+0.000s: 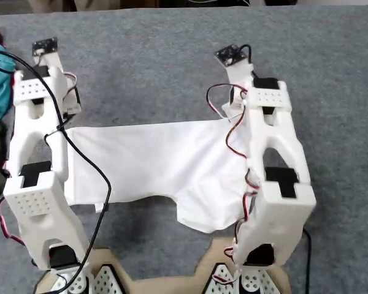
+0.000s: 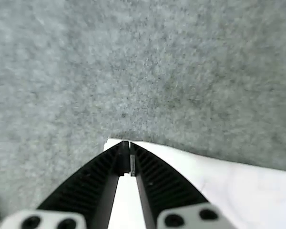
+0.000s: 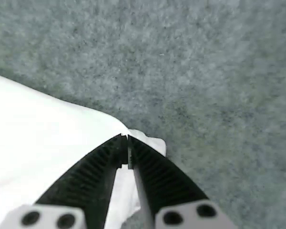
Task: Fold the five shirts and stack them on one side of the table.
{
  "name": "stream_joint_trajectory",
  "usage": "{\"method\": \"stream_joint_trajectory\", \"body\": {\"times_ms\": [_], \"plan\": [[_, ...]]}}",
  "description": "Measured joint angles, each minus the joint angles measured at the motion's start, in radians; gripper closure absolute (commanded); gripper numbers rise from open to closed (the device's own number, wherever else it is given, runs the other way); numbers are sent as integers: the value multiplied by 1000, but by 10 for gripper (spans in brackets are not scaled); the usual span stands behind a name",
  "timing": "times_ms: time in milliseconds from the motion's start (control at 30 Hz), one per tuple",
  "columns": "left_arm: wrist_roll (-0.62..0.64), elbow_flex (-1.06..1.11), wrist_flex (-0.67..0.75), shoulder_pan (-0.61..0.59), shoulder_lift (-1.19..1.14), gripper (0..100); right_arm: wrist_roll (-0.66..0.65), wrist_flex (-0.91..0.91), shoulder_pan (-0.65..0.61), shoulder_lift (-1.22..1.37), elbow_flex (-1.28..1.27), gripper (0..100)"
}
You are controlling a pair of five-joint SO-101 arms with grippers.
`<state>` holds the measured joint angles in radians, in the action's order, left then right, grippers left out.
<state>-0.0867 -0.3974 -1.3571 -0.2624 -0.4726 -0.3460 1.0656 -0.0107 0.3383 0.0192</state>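
White shirt [image 1: 153, 162] lies spread on the grey felt table [image 1: 141, 67] in the high view, stretched between our two arms, its far corners tucked at their wrists. In the left wrist view we see the left gripper [image 2: 129, 160] pinched tight on one shirt corner (no gap between the ribbed jaws). In the right wrist view the right gripper [image 3: 125, 152] is likewise clamped on the opposite far corner.

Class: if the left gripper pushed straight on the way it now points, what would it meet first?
The left gripper, pinching a corner of the white shirt, would probably meet the grey table covering just beyond that corner, though depth is unclear.
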Motion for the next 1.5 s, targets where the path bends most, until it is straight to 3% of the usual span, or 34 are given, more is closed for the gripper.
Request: {"method": "stream_joint_trajectory", "body": {"times_ms": [200, 367, 567, 733, 867, 1000, 1167, 1500], "plan": [[-74, -149, -226, 48, 5, 981, -107, 143, -12, -189, 37, 989], [-92, -109, -272, 153, 143, 981, -221, 304, -38, -333, 37, 989], [-161, 235, -199, 216, 496, 981, -336, 552, -40, -456, 37, 990], [-276, 743, -8, 219, 856, 981, -388, 684, -74, -528, -17, 988], [-351, 1140, 77, 210, 1163, 981, -430, 694, -92, -623, -178, 899], [-368, 1346, 84, 117, 1448, 981, -463, 692, -138, -740, -377, 864], [-368, 1410, 38, 0, 1634, 981, -503, 647, -216, -884, -647, 864], [-368, 1419, -12, -15, 1656, 981, -508, 330, -446, -1065, -1134, 864]]}}
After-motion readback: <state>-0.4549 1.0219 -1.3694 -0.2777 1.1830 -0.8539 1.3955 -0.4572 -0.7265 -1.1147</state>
